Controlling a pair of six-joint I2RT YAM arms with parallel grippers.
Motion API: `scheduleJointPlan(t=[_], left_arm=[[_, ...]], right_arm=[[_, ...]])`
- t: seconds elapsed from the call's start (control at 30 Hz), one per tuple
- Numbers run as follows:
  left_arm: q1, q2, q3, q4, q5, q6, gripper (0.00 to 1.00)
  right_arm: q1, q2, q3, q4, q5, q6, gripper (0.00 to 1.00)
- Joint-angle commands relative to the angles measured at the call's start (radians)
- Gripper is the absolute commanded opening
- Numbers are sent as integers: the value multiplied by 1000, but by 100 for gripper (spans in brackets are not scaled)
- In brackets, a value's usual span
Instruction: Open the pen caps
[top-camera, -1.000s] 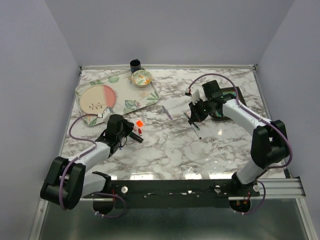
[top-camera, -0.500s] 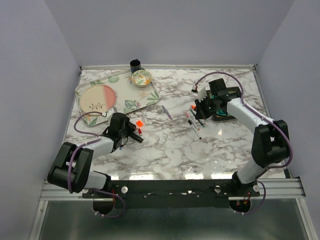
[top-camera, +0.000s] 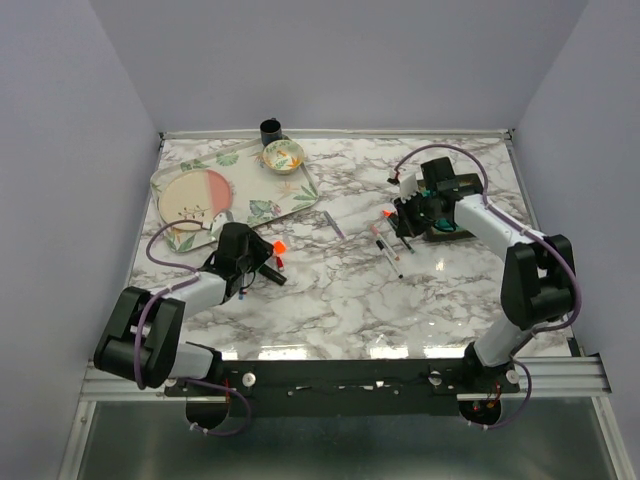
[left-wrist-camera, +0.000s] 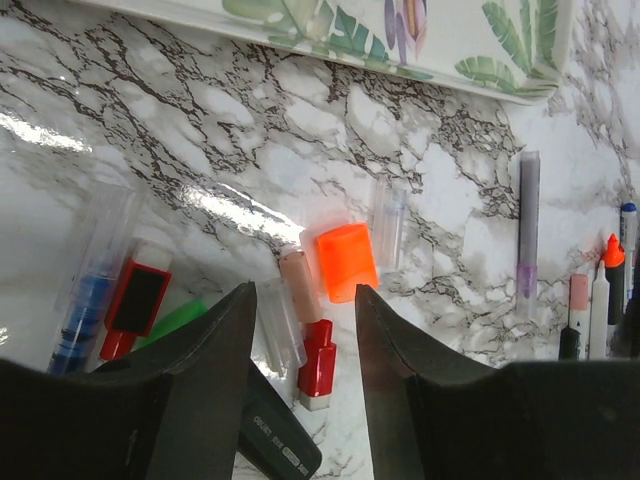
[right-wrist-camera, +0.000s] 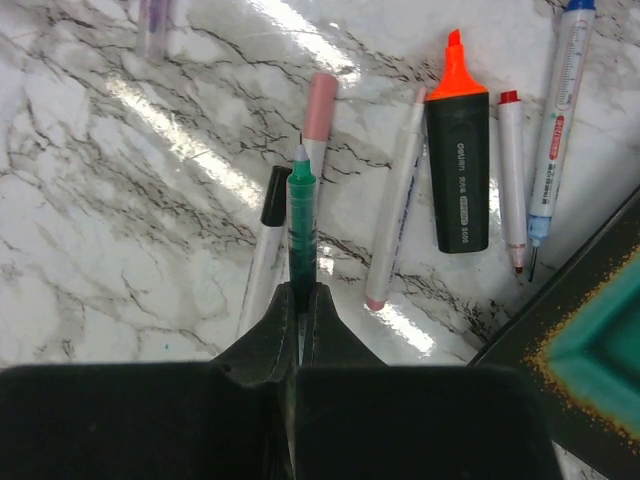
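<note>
My left gripper hangs open just above a cluster of loose pen caps on the marble. Among them are a red cap, a pink cap, an orange cap and clear caps. A black highlighter body lies under its left finger. In the top view the left gripper sits beside the orange cap. My right gripper is shut on a green pen, held over a row of pens. That row includes an orange-tipped highlighter, a pink-capped pen and a blue pen.
A leaf-patterned tray with a plate and a bowl stands at the back left, a black cup behind it. A purple pen lies mid-table. A dark tray with teal inside sits right of the pen row.
The left jaws have opened from nearly shut to wide apart over the caps. The right gripper has shifted back and to the right, still holding the green pen.
</note>
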Motion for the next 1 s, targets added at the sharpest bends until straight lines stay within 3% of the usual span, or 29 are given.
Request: scheduleJointPlan(t=[0.0, 0.43, 0.77, 0.9, 0.97], left_arm=[[13, -84, 35, -35, 11, 40, 58], [22, -359, 36, -161, 51, 115, 82], [24, -536, 9, -261, 258, 158, 83], [22, -595, -7, -273, 309, 161, 83], [22, -606, -17, -275, 345, 156, 84]], right_arm=[[-21, 56, -10, 41, 84, 2, 5], [-23, 143, 10, 61, 215, -32, 12], [-21, 105, 13, 45, 218, -61, 36], [-23, 10, -20, 50, 129, -93, 43], [-21, -18, -36, 32, 1, -128, 45]])
